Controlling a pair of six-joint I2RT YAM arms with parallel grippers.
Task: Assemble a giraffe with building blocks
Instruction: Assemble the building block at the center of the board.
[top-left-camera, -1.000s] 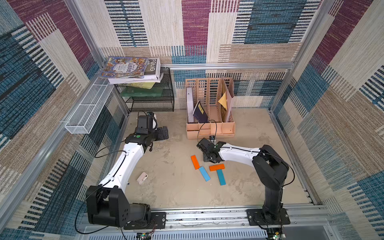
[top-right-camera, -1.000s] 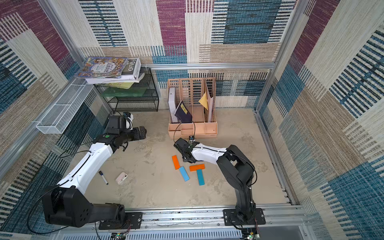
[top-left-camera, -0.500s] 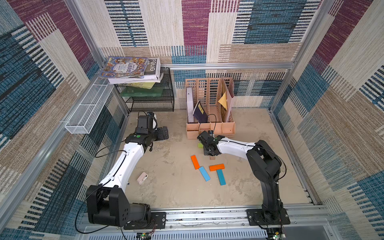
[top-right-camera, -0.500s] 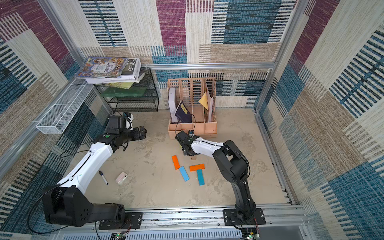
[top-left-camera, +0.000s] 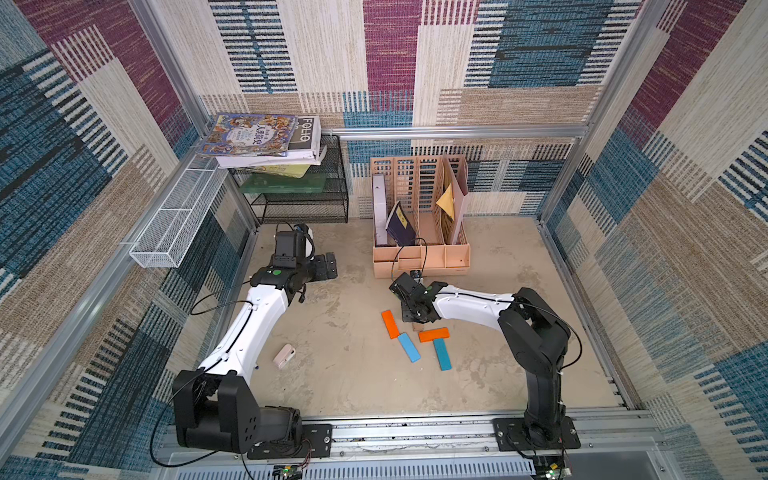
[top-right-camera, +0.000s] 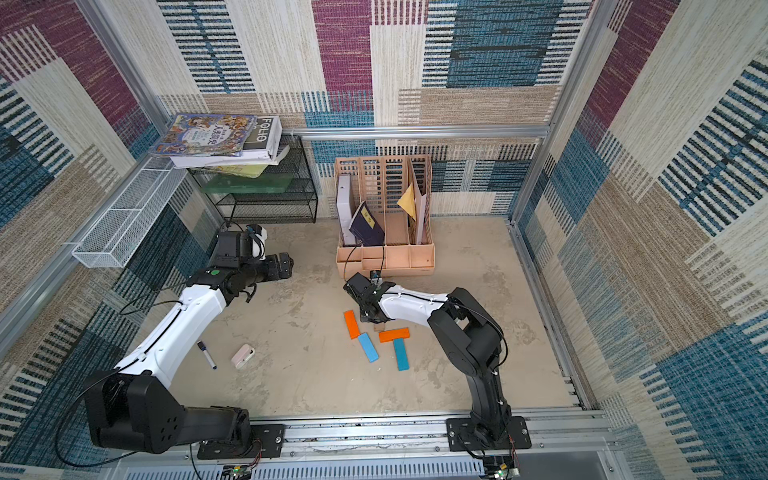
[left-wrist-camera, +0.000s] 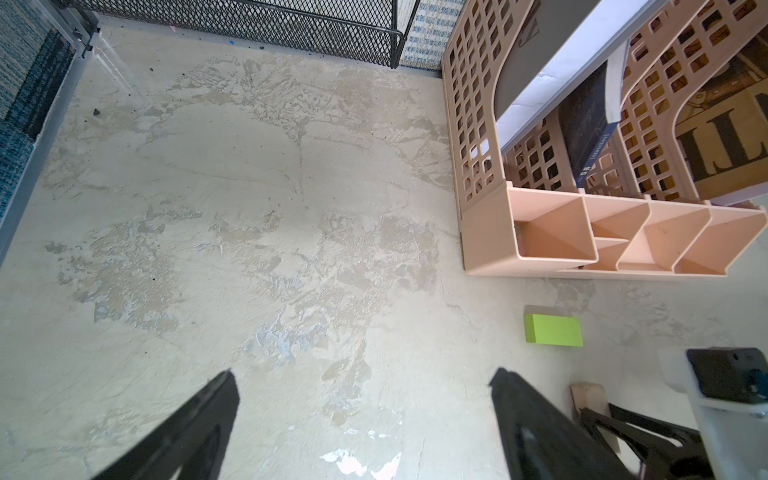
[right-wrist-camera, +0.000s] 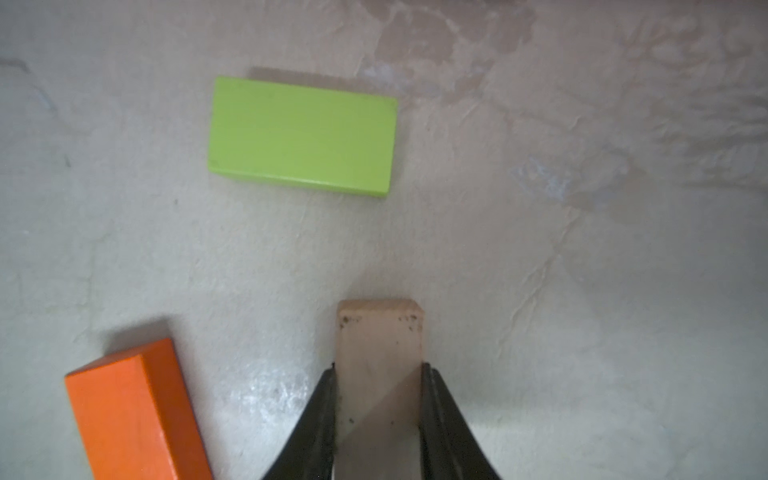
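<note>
My right gripper is shut on the tan block, which lies flat on the floor and sticks out past the fingertips. Just beyond its end lies the lime-green block, apart from it. An orange block lies to one side. In both top views the right gripper sits between one orange block and the other orange block. Two blue blocks lie below them. The left gripper hangs open over bare floor, far left of the blocks.
A peach desk organizer with books stands just behind the right gripper. A black mesh shelf with books fills the back left corner. A pinkish case and a pen lie beside the left arm.
The right jaws have closed on the tan block. The right wrist swung toward the organizer and came back beside the orange blocks. The left arm has not moved.
</note>
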